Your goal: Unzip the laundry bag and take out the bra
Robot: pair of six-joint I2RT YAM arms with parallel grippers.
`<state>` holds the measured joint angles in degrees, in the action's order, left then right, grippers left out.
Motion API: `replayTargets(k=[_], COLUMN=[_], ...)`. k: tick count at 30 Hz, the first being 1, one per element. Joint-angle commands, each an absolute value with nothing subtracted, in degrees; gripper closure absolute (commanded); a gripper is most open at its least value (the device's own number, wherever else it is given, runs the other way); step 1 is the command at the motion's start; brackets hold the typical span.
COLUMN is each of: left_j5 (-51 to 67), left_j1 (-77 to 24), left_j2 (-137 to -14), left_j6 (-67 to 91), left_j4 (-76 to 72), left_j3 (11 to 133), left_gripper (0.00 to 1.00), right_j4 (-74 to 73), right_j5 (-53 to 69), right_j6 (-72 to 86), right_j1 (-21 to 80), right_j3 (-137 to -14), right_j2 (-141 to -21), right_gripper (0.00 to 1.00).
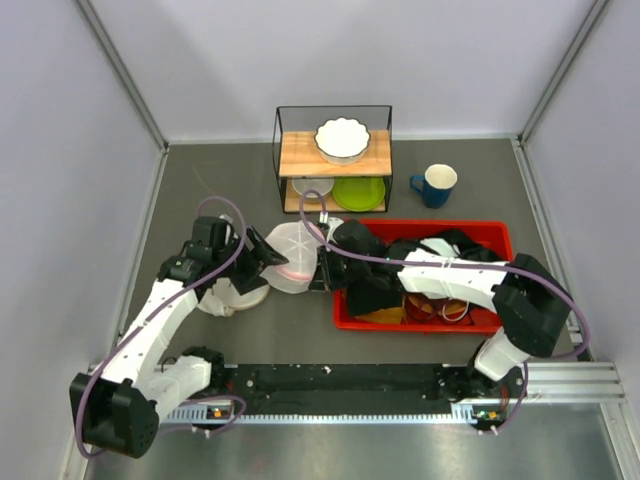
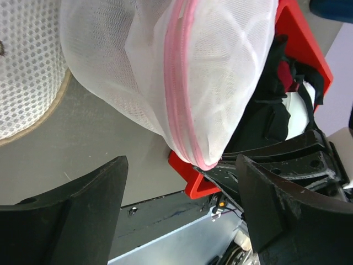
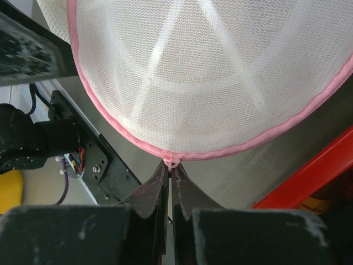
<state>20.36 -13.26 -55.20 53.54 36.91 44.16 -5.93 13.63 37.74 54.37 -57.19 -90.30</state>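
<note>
The laundry bag (image 1: 293, 258) is a white mesh dome with a pink zipper band, tilted on edge between my two grippers beside the red bin. My right gripper (image 1: 322, 272) is shut on the bag's pink zipper pull (image 3: 172, 163) at the lower rim; the mesh fills the right wrist view (image 3: 215, 72). My left gripper (image 1: 262, 254) is open and empty, its fingers (image 2: 71, 215) spread just short of the bag (image 2: 182, 72). The bra is hidden. The zipper band (image 2: 177, 88) looks closed.
A cream padded round piece (image 1: 232, 295) lies under the left arm, also in the left wrist view (image 2: 27, 72). The red bin (image 1: 345, 318) holds dark clothes. Behind stand a wire shelf (image 1: 333, 152) with a white bowl and green plate, and a blue mug (image 1: 435, 185).
</note>
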Motion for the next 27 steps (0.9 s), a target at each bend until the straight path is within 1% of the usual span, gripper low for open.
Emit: replayTargets(k=[1, 2, 5, 6, 7, 8, 11, 14, 17, 20, 22, 26, 27], left_j5=[21.71, 21.62, 21.54, 21.27, 21.01, 20.66, 20.74, 20.74, 20.22, 19.16, 20.99, 23.37, 23.47], left_j1=[-15.46, -15.99, -16.7, -16.53, -16.52, -16.26, -14.86, -12.06, -10.03, -9.32, -8.88, -8.7, -8.79], left_j2=[-57.56, -58.0, -60.29, -61.25, -61.78, -62.14, -63.8, -64.77, -66.52, -69.68, -72.49, -81.1, -81.91], left_j6=[57.56, 57.83, 56.0, 54.94, 52.84, 52.04, 48.96, 45.71, 42.98, 40.35, 39.03, 37.62, 37.27], left_j4=[28.84, 27.26, 27.15, 28.03, 28.73, 29.87, 32.69, 34.19, 35.42, 33.32, 33.05, 33.22, 33.92], left_j3=[42.54, 42.63, 44.9, 45.87, 46.84, 48.67, 51.93, 54.74, 56.85, 58.53, 60.2, 65.99, 66.88], left_gripper=[0.19, 0.22, 0.39, 0.66, 0.85, 1.0, 1.0, 1.0, 1.0, 1.0, 1.0, 1.0, 0.9], right_j4=[-3.95, -3.96, -4.3, -4.74, -5.7, -6.76, -8.61, -9.58, -9.4, -9.15, -8.53, -8.26, -8.35], right_j5=[14.06, 14.06, 13.63, 13.45, 12.84, 10.13, 4.94, 4.04, 4.82, 7.19, 7.82, 10.8, 10.38], right_j6=[37.88, 37.88, 37.79, 37.71, 36.49, 35.87, 34.63, 34.98, 34.98, 35.33, 35.25, 35.51, 36.2], right_j1=[55.02, 55.02, 55.02, 55.02, 54.93, 54.93, 54.76, 53.01, 53.61, 54.84, 56.16, 56.69, 56.69], right_j3=[-59.94, -59.94, -59.85, -59.68, -59.68, -59.42, -56.7, -53.02, -51.15, -52.55, -54.92, -59.67, -60.29], right_j2=[-90.7, -90.7, -90.7, -90.44, -90.0, -89.48, -85.18, -81.84, -79.37, -79.62, -80.59, -85.77, -86.56], right_gripper=[1.0, 1.0, 1.0, 1.0, 1.0, 1.0, 1.0, 1.0, 1.0, 1.0, 1.0, 1.0, 1.0])
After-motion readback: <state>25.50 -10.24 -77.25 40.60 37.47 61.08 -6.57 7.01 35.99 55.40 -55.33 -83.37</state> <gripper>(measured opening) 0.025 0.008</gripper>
